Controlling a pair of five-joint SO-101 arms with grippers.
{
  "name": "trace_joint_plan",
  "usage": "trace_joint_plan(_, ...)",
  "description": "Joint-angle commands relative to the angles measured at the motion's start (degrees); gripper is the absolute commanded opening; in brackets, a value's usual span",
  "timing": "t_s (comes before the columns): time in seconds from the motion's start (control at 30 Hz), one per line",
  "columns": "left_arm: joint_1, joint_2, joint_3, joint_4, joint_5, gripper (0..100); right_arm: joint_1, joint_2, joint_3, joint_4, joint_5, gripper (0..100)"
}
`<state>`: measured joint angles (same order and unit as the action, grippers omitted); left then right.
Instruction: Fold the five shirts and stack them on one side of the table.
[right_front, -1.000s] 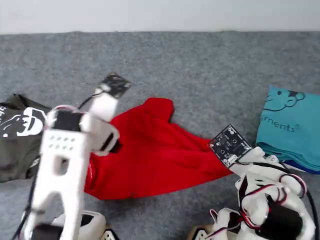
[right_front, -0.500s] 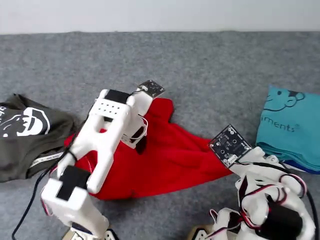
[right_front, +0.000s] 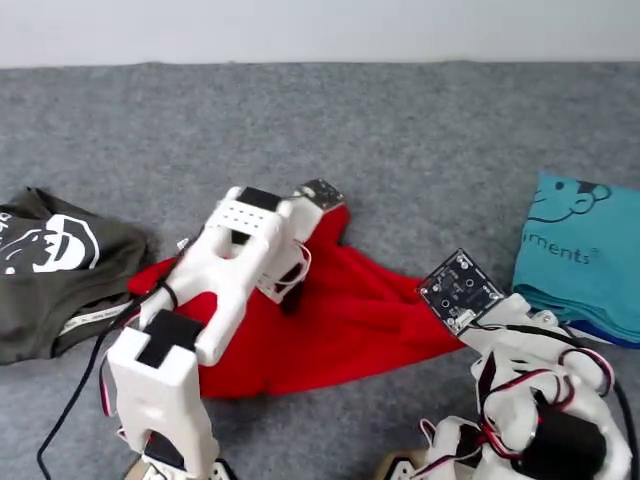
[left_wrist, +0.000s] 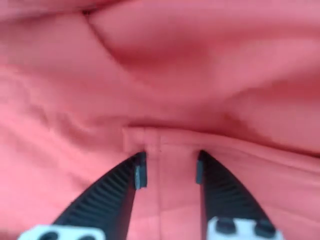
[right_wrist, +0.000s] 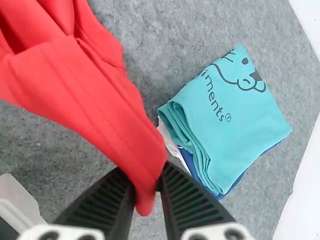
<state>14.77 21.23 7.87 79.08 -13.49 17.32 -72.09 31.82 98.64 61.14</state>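
Observation:
A red shirt (right_front: 330, 300) lies spread and rumpled in the middle of the grey table. My left gripper (left_wrist: 168, 170) is open, low over the shirt, with its fingertips on either side of a stitched seam; in the high view the left gripper (right_front: 288, 292) sits over the shirt's middle. My right gripper (right_wrist: 147, 192) is shut on the red shirt's (right_wrist: 75, 85) edge at its near right corner. A stack of folded shirts with a teal shirt (right_front: 580, 250) on top rests at the right side, and the same teal shirt (right_wrist: 225, 120) shows in the right wrist view. A dark olive shirt (right_front: 50, 270) lies crumpled at the left.
The grey felt table (right_front: 400, 130) runs back to a white wall. A black cable (right_front: 75, 390) trails from the left arm near the front left. The right arm's base (right_front: 540, 410) takes up the front right corner.
The left arm has swung from the left side over the red shirt and come down toward its middle. The right arm has kept still, holding the shirt's corner.

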Motion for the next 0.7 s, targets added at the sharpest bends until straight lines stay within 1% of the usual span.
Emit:
trace_joint_plan(0.0, -2.73, -2.37, -4.26, 0.44, 0.44, 17, 0.92, -0.40, -0.44, -0.57, 0.26, 0.9)
trace_joint_plan(0.1, -2.99, -1.58, -5.23, 0.18, 0.35, 17, 0.92, -0.31, -0.44, -0.57, 0.26, 0.9)
trace_joint_plan(0.33, -0.44, 5.10, -5.85, -1.58, 0.44, 17, 0.84, -0.22, -0.44, -0.57, 0.35, 0.9)
trace_joint_plan(0.43, -0.35, 7.03, -9.36, 1.23, 0.35, 17, 0.84, -0.22, -0.44, -0.57, 0.44, 0.9)
trace_joint_plan(0.53, -0.09, 8.62, -10.42, 2.37, 0.18, 16, 0.84, -0.22, -0.44, -0.84, 0.53, 0.9)
trace_joint_plan(0.6, 0.79, 8.79, -10.33, 2.99, 0.18, 14, 0.84, -0.13, -0.44, -1.01, 0.53, 0.9)
trace_joint_plan(0.67, 2.02, 8.09, -10.42, 4.40, 0.09, 7, 0.92, -0.13, -0.44, -1.10, 0.53, 0.9)
